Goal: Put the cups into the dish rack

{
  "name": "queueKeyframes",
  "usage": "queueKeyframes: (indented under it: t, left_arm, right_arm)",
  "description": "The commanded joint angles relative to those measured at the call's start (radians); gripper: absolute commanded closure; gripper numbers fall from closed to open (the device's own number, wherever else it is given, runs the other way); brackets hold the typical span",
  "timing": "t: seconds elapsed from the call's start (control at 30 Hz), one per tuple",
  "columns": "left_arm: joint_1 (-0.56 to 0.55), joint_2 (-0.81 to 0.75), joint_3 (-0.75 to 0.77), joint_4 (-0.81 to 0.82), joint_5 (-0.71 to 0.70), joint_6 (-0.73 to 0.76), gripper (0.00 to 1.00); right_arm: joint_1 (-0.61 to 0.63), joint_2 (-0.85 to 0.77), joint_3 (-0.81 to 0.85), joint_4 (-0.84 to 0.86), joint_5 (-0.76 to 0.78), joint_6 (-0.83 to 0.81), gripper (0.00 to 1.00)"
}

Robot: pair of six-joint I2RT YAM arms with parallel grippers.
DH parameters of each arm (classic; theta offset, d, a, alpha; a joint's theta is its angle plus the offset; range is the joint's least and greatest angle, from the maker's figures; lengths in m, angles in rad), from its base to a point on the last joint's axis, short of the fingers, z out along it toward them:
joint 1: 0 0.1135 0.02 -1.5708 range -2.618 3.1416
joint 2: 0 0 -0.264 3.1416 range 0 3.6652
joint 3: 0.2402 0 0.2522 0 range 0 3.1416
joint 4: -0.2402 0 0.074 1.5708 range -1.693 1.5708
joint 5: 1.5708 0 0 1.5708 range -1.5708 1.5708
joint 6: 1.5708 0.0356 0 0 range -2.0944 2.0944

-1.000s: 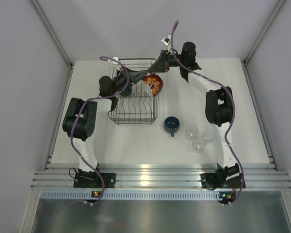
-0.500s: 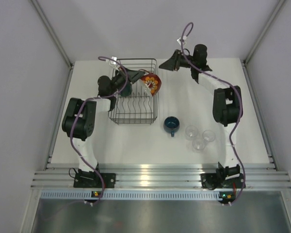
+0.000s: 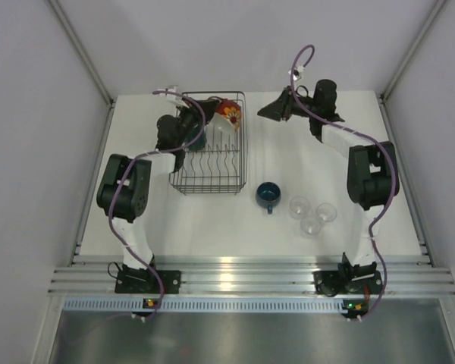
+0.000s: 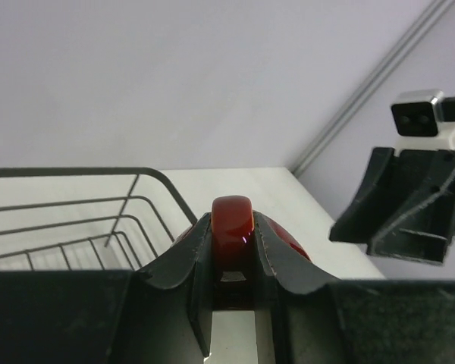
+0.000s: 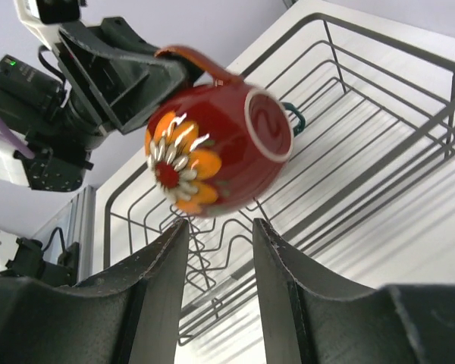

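The big red patterned cup [image 3: 227, 114] [image 5: 216, 148] hangs on its side over the far end of the dish rack [image 3: 209, 180] [image 5: 379, 144]. My left gripper [image 3: 211, 108] is shut on its red handle [image 4: 232, 216]. My right gripper [image 3: 271, 108] [image 5: 220, 235] stands open to the right of the rack, apart from the cup, nothing between its fingers. A teal mug [image 3: 196, 139] lies in the rack, mostly hidden by the left arm. On the table sit a dark-blue cup [image 3: 268, 194] and three clear glasses [image 3: 311, 214].
The rack's upright prongs [image 3: 212, 161] fill its near half. The right gripper's body [image 4: 409, 205] is close to the right of the left one. White walls enclose the table [image 3: 212, 227] on three sides.
My right gripper opened, let go of the red cup and drew back to the right. My left gripper, holding the handle, carried the cup toward the rack's far end.
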Motion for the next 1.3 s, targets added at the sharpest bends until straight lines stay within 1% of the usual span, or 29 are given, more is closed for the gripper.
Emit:
queueKeyframes:
  t: [0.0,0.07,0.1,0.17,0.2,0.23,0.3,0.33,0.43,0.6,0.67,0.77,0.87,0.9,1.03,1.23,1.27]
  left_arm:
    - [-0.039,-0.117,0.100,0.009,-0.200,0.202,1.00]
    - [-0.044,-0.121,0.104,-0.024,-0.251,0.248,1.00]
    - [-0.059,-0.128,0.101,-0.027,-0.318,0.316,1.00]
    - [-0.082,-0.126,0.114,-0.025,-0.361,0.383,1.00]
    - [-0.094,-0.117,0.120,-0.022,-0.396,0.441,1.00]
    - [-0.120,-0.109,0.123,0.013,-0.444,0.467,1.00]
    - [-0.148,-0.077,0.129,0.054,-0.482,0.522,1.00]
    - [-0.157,-0.066,0.126,0.106,-0.521,0.541,1.00]
    - [-0.186,-0.013,0.101,0.236,-0.547,0.581,1.00]
    - [-0.237,0.059,0.103,0.341,-0.625,0.662,1.00]
    - [-0.252,0.096,0.121,0.358,-0.637,0.662,1.00]
    - [-0.261,0.144,0.147,0.370,-0.662,0.679,1.00]
    - [-0.268,0.185,0.173,0.387,-0.664,0.687,1.00]
    - [-0.268,0.197,0.180,0.392,-0.664,0.688,1.00]
    - [-0.268,0.233,0.209,0.419,-0.664,0.701,1.00]
    - [-0.271,0.277,0.245,0.493,-0.654,0.795,1.00]
    - [-0.269,0.286,0.259,0.496,-0.651,0.824,1.00]
  right_arm:
    - [-0.024,-0.070,-0.053,0.093,-0.005,-0.023,0.60]
    - [-0.027,-0.077,-0.072,0.110,-0.011,-0.016,0.60]
    - [-0.027,-0.085,-0.092,0.134,-0.015,-0.006,0.60]
    - [-0.029,-0.091,-0.112,0.163,-0.024,0.010,0.60]
    - [-0.029,-0.099,-0.134,0.182,-0.025,0.017,0.60]
    - [-0.029,-0.099,-0.142,0.211,-0.028,0.036,0.60]
    - [-0.030,-0.104,-0.168,0.248,-0.036,0.068,0.60]
    - [-0.030,-0.104,-0.175,0.281,-0.044,0.077,0.60]
    - [-0.039,-0.111,-0.215,0.320,-0.048,0.105,0.60]
    - [-0.053,-0.104,-0.263,0.387,-0.068,0.138,0.60]
    - [-0.059,-0.101,-0.283,0.429,-0.076,0.161,0.59]
    - [-0.075,-0.096,-0.322,0.547,-0.093,0.241,0.59]
    - [-0.096,-0.091,-0.347,0.626,-0.107,0.311,0.60]
    - [-0.105,-0.088,-0.353,0.684,-0.108,0.329,0.60]
    - [-0.121,-0.067,-0.367,0.814,-0.126,0.425,0.59]
    - [-0.139,-0.009,-0.347,0.967,-0.146,0.571,0.60]
    - [-0.139,0.013,-0.335,1.036,-0.148,0.630,0.60]
